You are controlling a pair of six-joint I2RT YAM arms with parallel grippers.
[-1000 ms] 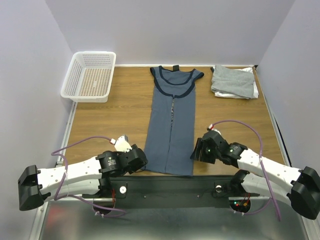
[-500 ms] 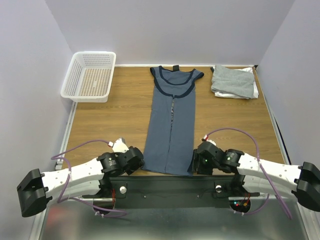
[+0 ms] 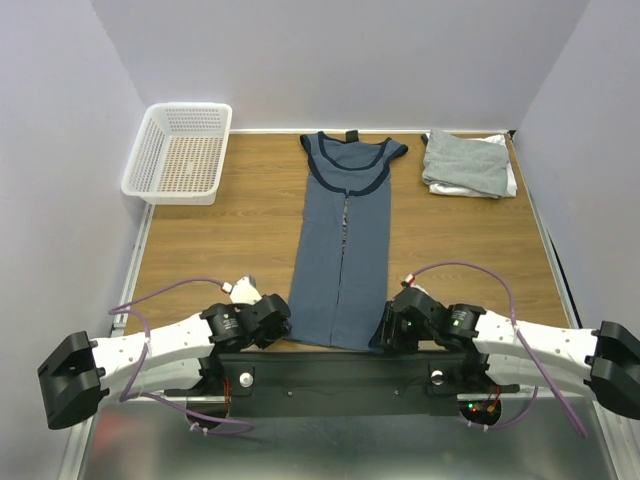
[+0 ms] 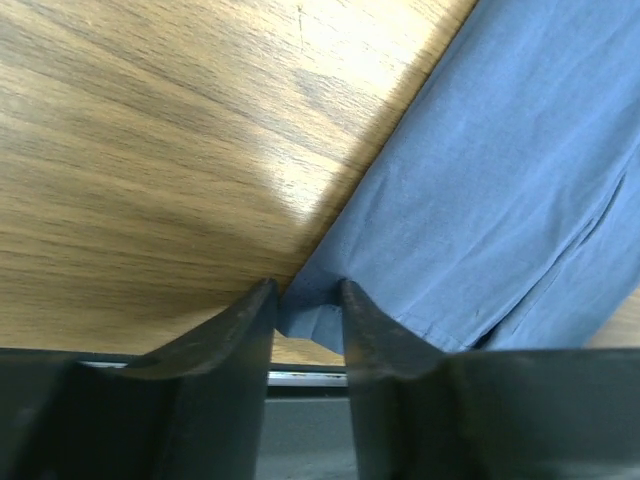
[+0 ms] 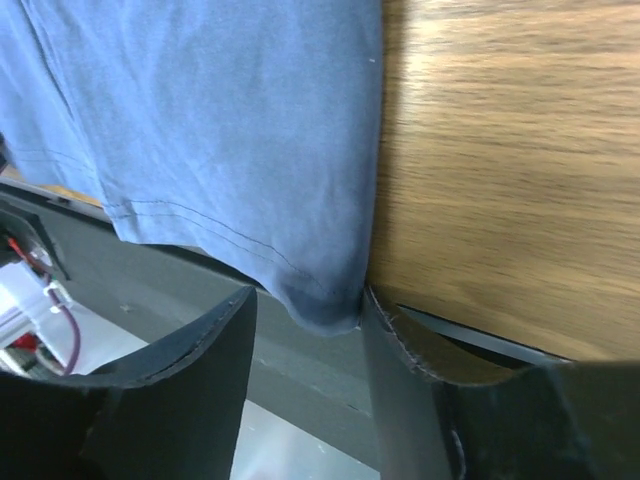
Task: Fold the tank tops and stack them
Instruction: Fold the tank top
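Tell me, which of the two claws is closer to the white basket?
Left. The left gripper is at the near-left hem corner of the navy tank top, on the white basket side; the right gripper is at its near-right corner, farther across.

- The table (image 3: 220, 250) takes up the middle of the top view, with the arm bases at its 6 o'clock edge.
- The spread tank top (image 3: 345, 250) lies flat on the table, running from 12 o'clock, where its neck is, to 6 o'clock, where its hem is.
- The mesh basket (image 3: 140, 165) stands at 10 o'clock, well apart from the spread tank top.
- The folded tank tops (image 3: 465, 163) lie stacked at 2 o'clock, near the spread one's shoulder.
- The left gripper (image 4: 308, 300) sits at 7 o'clock, the hem's left corner between its fingers.
- The right gripper (image 5: 305, 310) sits at 5 o'clock, straddling the hem's right corner.
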